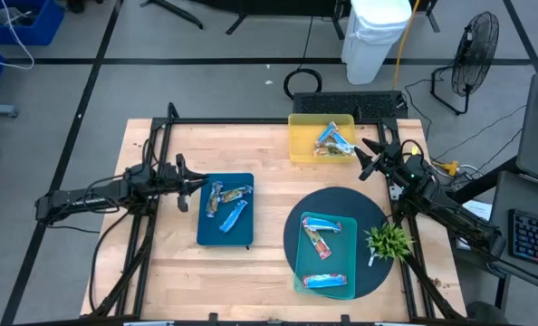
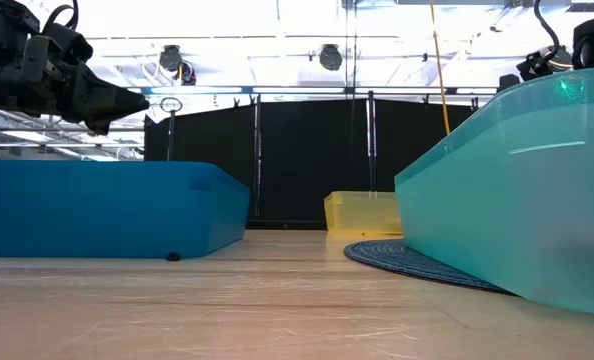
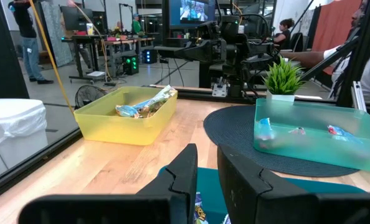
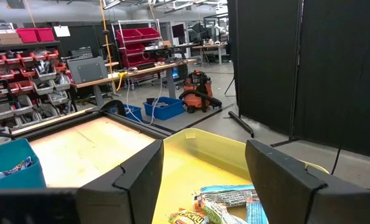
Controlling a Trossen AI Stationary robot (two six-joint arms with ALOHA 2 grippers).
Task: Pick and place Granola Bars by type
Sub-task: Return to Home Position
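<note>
Both my grippers hang empty over the bins.

My right gripper (image 4: pixel 203 171) gapes above bars (image 4: pixel 225 206) in the yellow bin (image 1: pixel 321 139); my left gripper (image 3: pixel 205 180), narrowly parted, holds nothing beside the blue tray (image 1: pixel 225 210) of bars (image 1: pixel 225 204).

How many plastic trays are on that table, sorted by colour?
blue tray: 1
yellow tray: 1
teal tray: 1
Total: 3
</note>
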